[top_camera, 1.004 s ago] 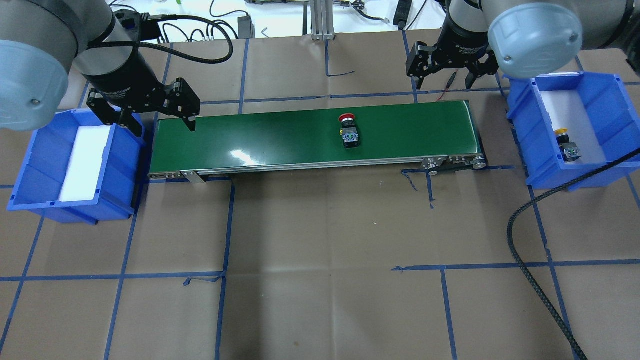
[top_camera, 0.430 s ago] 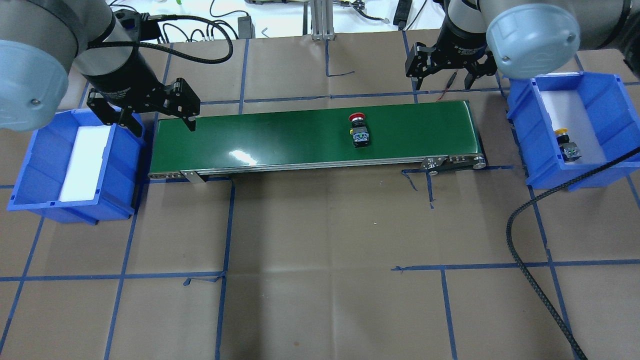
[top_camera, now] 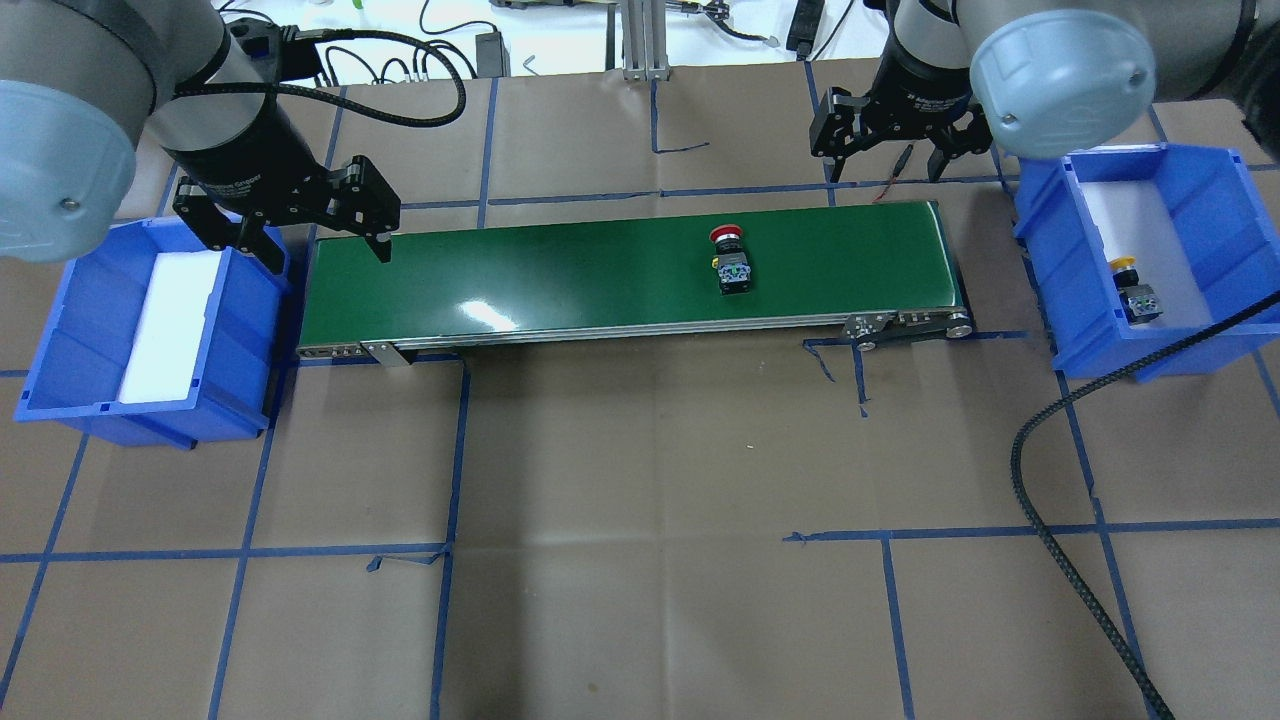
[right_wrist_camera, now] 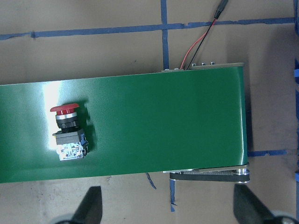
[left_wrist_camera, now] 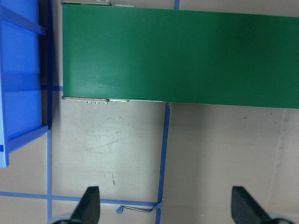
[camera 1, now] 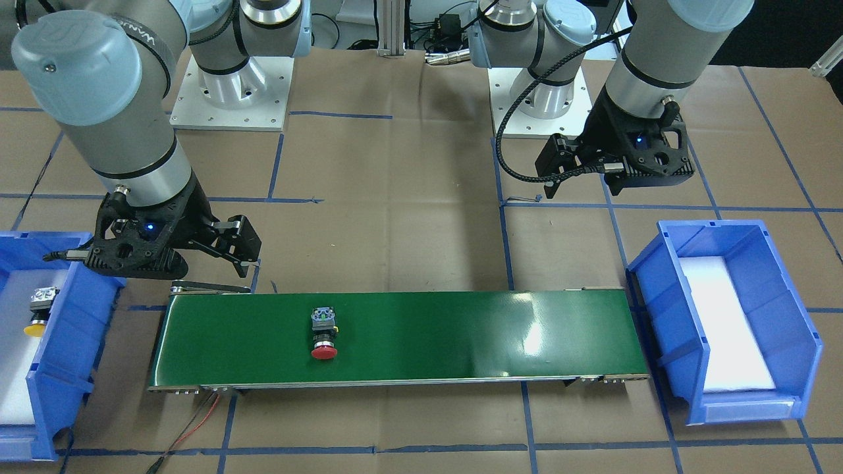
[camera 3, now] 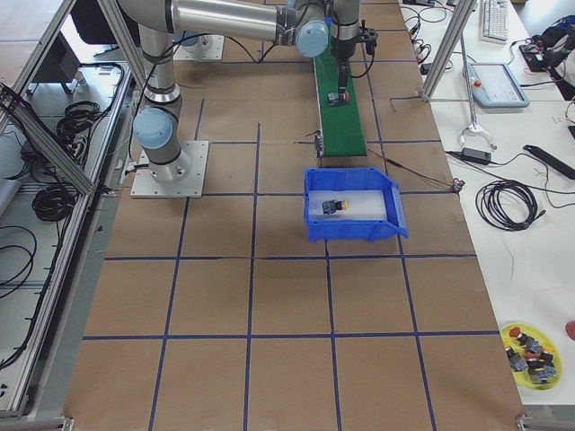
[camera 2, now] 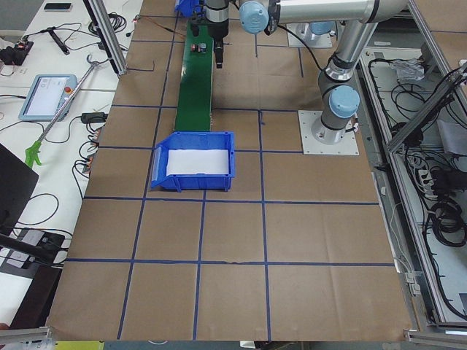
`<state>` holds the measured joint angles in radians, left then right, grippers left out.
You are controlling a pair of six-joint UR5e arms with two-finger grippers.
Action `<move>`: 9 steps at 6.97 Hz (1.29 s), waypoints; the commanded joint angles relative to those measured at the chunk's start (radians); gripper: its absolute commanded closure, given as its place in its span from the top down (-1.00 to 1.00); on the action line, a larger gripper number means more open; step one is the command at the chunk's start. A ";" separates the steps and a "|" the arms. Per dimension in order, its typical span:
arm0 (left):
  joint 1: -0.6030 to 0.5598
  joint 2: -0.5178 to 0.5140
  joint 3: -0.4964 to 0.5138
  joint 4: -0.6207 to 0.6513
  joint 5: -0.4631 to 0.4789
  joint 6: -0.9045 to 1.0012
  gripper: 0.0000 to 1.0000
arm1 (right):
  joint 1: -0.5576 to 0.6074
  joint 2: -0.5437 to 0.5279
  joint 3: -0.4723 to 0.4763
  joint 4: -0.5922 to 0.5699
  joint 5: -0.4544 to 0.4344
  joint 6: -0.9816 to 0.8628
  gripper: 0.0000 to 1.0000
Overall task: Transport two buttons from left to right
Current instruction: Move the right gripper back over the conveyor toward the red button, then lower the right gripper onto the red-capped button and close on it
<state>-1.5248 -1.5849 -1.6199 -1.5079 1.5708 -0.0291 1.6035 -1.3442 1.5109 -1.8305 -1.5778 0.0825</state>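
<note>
red button riding belt
we note it carried further right; left gripper, right gripper both splayed, empty; pickup nears.

Your table is covered in brown paper with a blue tape grid. Sitting right on it you've got a green conveyor, a left bin and a right bin off its ends, plus a black cable.

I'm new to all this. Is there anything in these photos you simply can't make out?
Red button: exterior left view, too small for detail.
Right bin: front-facing view, cut off by the left edge.
Left gripper: left wrist view, only fingertips show at the bottom edge.
Yellow dish: exterior right view, its contents too small to identify.
</note>
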 commanded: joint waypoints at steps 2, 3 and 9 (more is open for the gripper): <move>0.000 0.000 0.000 0.000 0.000 0.000 0.99 | 0.001 0.010 0.003 -0.006 0.002 0.000 0.99; 0.000 0.000 0.000 0.000 0.000 0.000 0.99 | 0.001 0.023 0.003 -0.009 0.005 0.000 0.99; 0.000 0.000 0.000 0.000 0.000 0.000 0.99 | 0.032 0.176 0.006 -0.200 0.019 0.006 0.98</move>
<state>-1.5248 -1.5846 -1.6199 -1.5079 1.5708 -0.0292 1.6201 -1.2063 1.5161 -1.9819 -1.5584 0.0840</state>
